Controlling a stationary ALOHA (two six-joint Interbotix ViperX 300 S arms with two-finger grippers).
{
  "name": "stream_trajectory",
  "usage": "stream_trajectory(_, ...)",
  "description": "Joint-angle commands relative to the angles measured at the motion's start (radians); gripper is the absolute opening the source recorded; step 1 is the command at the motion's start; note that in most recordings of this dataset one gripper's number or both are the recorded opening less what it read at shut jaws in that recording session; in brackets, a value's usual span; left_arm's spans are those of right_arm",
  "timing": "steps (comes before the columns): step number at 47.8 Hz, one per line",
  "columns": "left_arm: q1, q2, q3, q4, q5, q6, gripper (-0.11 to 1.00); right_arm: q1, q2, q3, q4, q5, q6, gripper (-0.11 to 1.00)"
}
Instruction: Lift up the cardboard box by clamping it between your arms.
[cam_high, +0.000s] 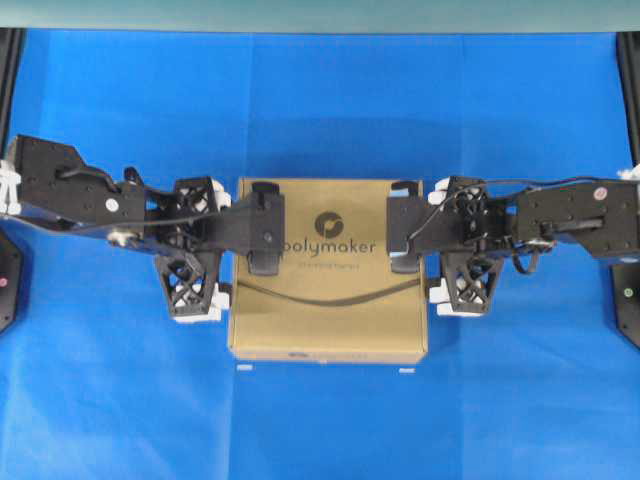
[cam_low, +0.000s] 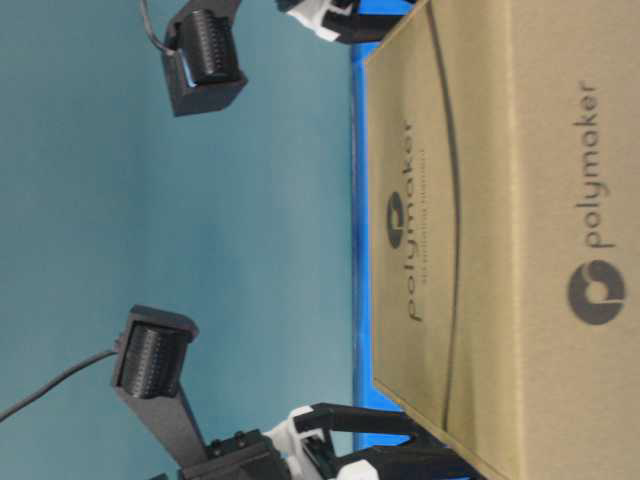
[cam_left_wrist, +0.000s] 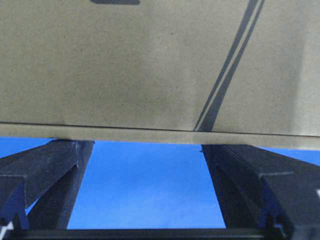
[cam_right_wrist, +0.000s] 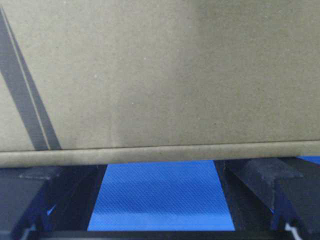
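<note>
The brown cardboard box (cam_high: 330, 305), printed "polymaker" with a round emblem and a curved dark line, sits mid-table between my arms. My left gripper (cam_high: 232, 240) is at its left side and my right gripper (cam_high: 428, 235) at its right side, both open wide. In the left wrist view the two black fingers (cam_left_wrist: 55, 165) end at the box's side wall (cam_left_wrist: 150, 134), with blue cloth between them. The right wrist view shows the same: fingers (cam_right_wrist: 260, 180) against the wall (cam_right_wrist: 160, 154). Nothing is between either pair of jaws. Whether the box (cam_low: 520, 200) is off the cloth I cannot tell.
A blue cloth (cam_high: 320, 110) covers the table, with a teal wall (cam_low: 150, 220) behind. Black frame posts stand at the far left (cam_high: 8, 60) and right (cam_high: 630, 70) edges. Two small white marks (cam_high: 242, 370) lie on the cloth at the box's near edge.
</note>
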Motion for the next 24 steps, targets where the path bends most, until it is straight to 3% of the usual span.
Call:
stream_trajectory(1,0.000,-0.002,-0.020,-0.003,-0.043,-0.032,0.84,0.025,-0.008,-0.023,0.012,-0.046,0.015,0.99)
stream_trajectory(24,0.006,0.009,0.038,-0.003,-0.081,-0.028,0.84,0.018,0.031,0.000,0.018,-0.072,0.018,0.99)
